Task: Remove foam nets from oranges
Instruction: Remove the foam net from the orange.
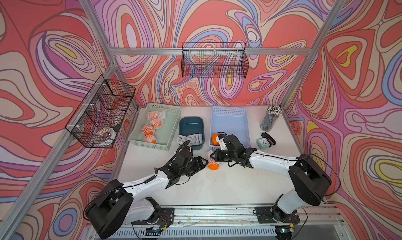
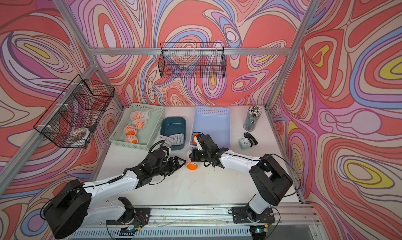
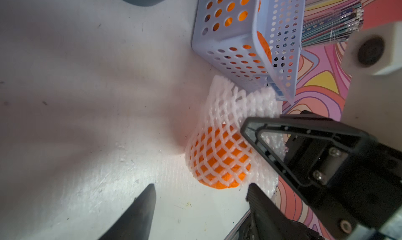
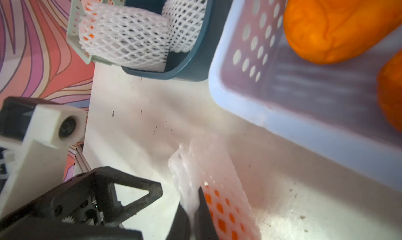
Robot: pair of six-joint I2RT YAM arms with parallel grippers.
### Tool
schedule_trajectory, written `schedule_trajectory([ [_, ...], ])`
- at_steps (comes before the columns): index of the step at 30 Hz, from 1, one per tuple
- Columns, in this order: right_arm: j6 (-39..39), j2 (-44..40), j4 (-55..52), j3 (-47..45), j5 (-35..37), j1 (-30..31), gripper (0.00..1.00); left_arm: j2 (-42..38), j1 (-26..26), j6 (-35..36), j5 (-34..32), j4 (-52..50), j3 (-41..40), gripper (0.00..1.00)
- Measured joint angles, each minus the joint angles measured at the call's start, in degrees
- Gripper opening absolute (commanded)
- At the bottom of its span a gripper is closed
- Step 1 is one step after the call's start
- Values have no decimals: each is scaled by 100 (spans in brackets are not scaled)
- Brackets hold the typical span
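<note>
- Right wrist view: your right tool (image 4: 193, 208) was clamped shut on the loose edge of a foam net (image 4: 195, 169), with the white mesh squeezed flat between its jaws.
- In the left wrist view, that foam net (image 3: 230, 106) ran from the right tool down over the orange (image 3: 219, 162). Its free end flared just beside the corner of the lavender basket (image 3: 235, 51). The mesh covered most of the fruit, and bare skin showed only at the end facing your left tool (image 3: 200, 187).
- Your left tool stood open and gripped nothing. Its two fingers were spread wide, and the bare end of the orange sat just beyond their tips.
- In both top views, the orange (image 1: 213, 166) (image 2: 192, 166) sat on the white counter (image 1: 195, 184) between your two tools, near the front corner of the lavender basket (image 1: 230, 119).
- That basket held bare oranges (image 4: 337, 21). In a top view only one (image 1: 215, 138) showed, partly behind your right arm's wrist.
- Just beside the basket, toward your left arm, the teal tub (image 1: 191, 122) held empty foam nets (image 1: 194, 137), one of them hanging over its left rim.
- Further that way, the pale green basket (image 1: 171, 128) held four netted oranges (image 1: 148, 129).
- At the far right of the counter stood a pencil cup (image 1: 270, 118), with a small clock (image 1: 263, 143) in front of it.
</note>
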Motion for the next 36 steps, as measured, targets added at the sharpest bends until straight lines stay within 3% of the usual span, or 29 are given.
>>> schedule_trajectory([
  [14,-173,-304,1141,-553,-457,4,0,553,289,-129,310,1270,-2,65],
  [29,-273,-306,1368,-730,-424,37,0,1058,450,-170,538,1733,76,67],
  [36,-293,-297,1541,-776,-442,37,0,1333,452,-195,627,1849,380,53],
])
